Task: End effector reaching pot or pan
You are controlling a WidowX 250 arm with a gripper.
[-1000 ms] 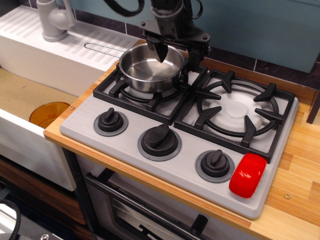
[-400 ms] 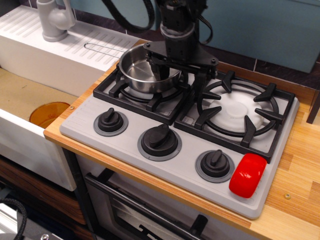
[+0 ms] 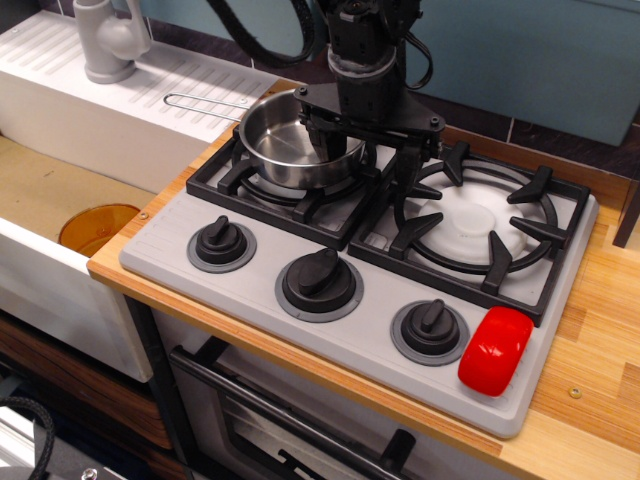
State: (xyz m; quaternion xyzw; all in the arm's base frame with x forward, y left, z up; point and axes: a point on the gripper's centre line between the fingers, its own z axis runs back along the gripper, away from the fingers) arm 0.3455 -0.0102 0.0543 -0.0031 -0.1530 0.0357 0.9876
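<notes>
The shiny steel saucepan (image 3: pixel 285 145) stands on the left rear burner grate (image 3: pixel 250 185). Its thin wire handle (image 3: pixel 205 100) points left over the white drainboard. My black gripper (image 3: pixel 365 158) hangs from the dark arm over the pan's right rim. It is open: one finger (image 3: pixel 325 148) reaches down inside the pan and the other (image 3: pixel 405 165) is outside, over the gap between the two grates. The rim lies between the fingers. I cannot tell whether a finger touches the pan.
The right burner grate (image 3: pixel 475 215) is bare. Three black knobs (image 3: pixel 320 280) line the stove's front, with a red object (image 3: pixel 495 350) at the front right. A grey tap (image 3: pixel 105 40) and a sink with an orange disc (image 3: pixel 98 228) lie to the left.
The gripper has moved down and to the right, from above the pan's far rim to straddling its right rim. The pan has barely moved.
</notes>
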